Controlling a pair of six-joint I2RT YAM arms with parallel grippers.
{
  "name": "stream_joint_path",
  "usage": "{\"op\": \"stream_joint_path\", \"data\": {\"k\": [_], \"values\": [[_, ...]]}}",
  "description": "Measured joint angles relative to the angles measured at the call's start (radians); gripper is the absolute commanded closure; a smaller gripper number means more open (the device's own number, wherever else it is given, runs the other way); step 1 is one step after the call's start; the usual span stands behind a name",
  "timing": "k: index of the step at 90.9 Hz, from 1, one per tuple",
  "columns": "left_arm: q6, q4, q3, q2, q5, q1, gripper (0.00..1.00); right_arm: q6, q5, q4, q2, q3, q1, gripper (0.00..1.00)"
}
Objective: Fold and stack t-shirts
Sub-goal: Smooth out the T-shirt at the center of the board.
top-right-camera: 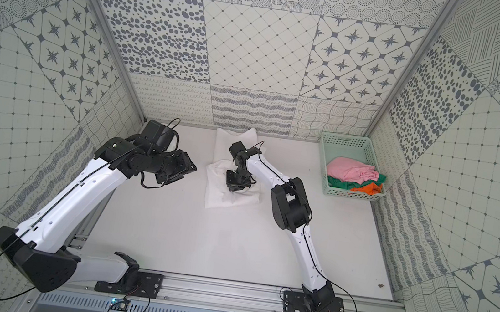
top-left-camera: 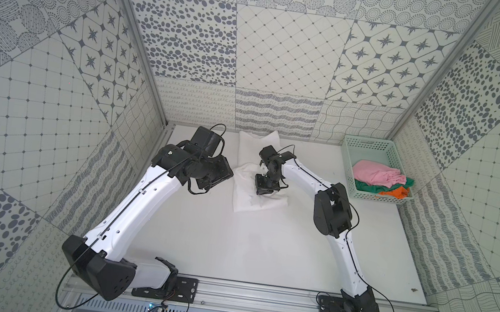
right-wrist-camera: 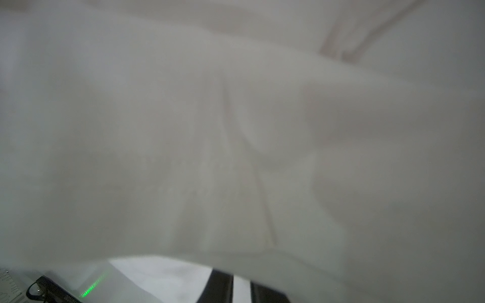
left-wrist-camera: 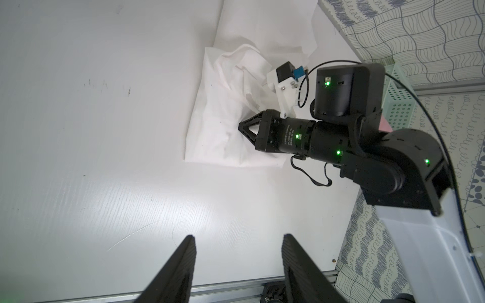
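Two grippers, one job: the right gripper [top-left-camera: 265, 191] is planted on the white t-shirt [top-left-camera: 244, 200]. In its own wrist view the jaws stand almost together with pale cloth between them, pinching a fold as far as I can tell. The left gripper [left-wrist-camera: 237, 237] hangs spread and empty over the bare table [left-wrist-camera: 105, 157], beside the shirt but apart from it.

To fold well, I'd lift only enough to clear the layer below and carry the fold across in a low arc. The left gripper should come in to pin the opposite edge — thin cloth drags otherwise.

The shirt under the right gripper is rumpled and bunched around its tip, with one flap reaching away past the wrist. The pink t-shirt [top-left-camera: 370, 176], green t-shirt [top-left-camera: 366, 187] and orange t-shirt [top-left-camera: 396, 192] lie heaped in the basket [top-left-camera: 349, 150], out beyond the right arm's outer side.
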Motion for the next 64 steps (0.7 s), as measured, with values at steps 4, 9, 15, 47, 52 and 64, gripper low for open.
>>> {"op": "stream_joint_path", "data": {"k": [4,9,15,47,52,64], "values": [[-0.005,-0.011,-0.015,-0.020,0.000,0.000,0.46,-0.003,0.005,-0.003,0.017,0.031,-0.004,0.85],[-0.010,-0.025,-0.035,-0.044,0.000,0.000,0.46,-0.005,0.010,-0.008,0.038,0.073,-0.013,0.84],[-0.013,-0.035,-0.058,-0.072,0.000,0.000,0.46,-0.009,0.013,-0.011,0.062,0.122,-0.026,0.84],[-0.044,-0.132,-0.140,-0.186,-0.003,0.000,0.46,-0.045,0.029,-0.024,0.162,0.294,-0.112,0.80],[-0.047,-0.145,-0.145,-0.197,-0.003,0.000,0.46,-0.050,0.027,-0.029,0.172,0.311,-0.125,0.78],[-0.056,-0.161,-0.162,-0.215,-0.002,0.000,0.46,-0.063,0.017,-0.038,0.194,0.372,-0.154,0.67]]}}
